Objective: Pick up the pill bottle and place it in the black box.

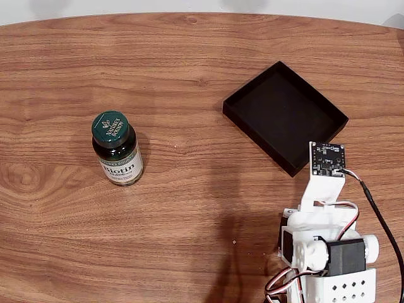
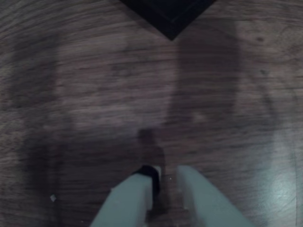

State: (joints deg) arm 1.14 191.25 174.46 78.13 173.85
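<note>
**Bottle is far left of me, box is right beside me**

My end effector (image 2: 164,182) is parked low over bare counter (image 1: 189,208), fingers fully shut, holding nothing. In the wrist view I see my two pale fingertips (image 2: 135,194) at the bottom edge and one corner of the black box (image 2: 168,14) at the top edge.

In the fixed view my arm (image 1: 325,252) sits at the lower right. The pill bottle (image 1: 117,156) stands upright well apart from me, toward the left side of the counter, green cap up and the white "Biotin" label facing the camera. Its long axis is vertical, so a side grasp around the body looks like the natural approach.

The black box lies between the middle and right of the fixed view, rotated so one corner points toward my base, close to my wrist board. It holds nothing.

Key relation: the box lies almost straight ahead of me, the bottle far off to the left. My judgement:
- swing left across the counter
- spread the fingers wider than the bottle before closing in
- carry back right to the box

Risk: tipping the upright bottle with a finger on approach.
</note>
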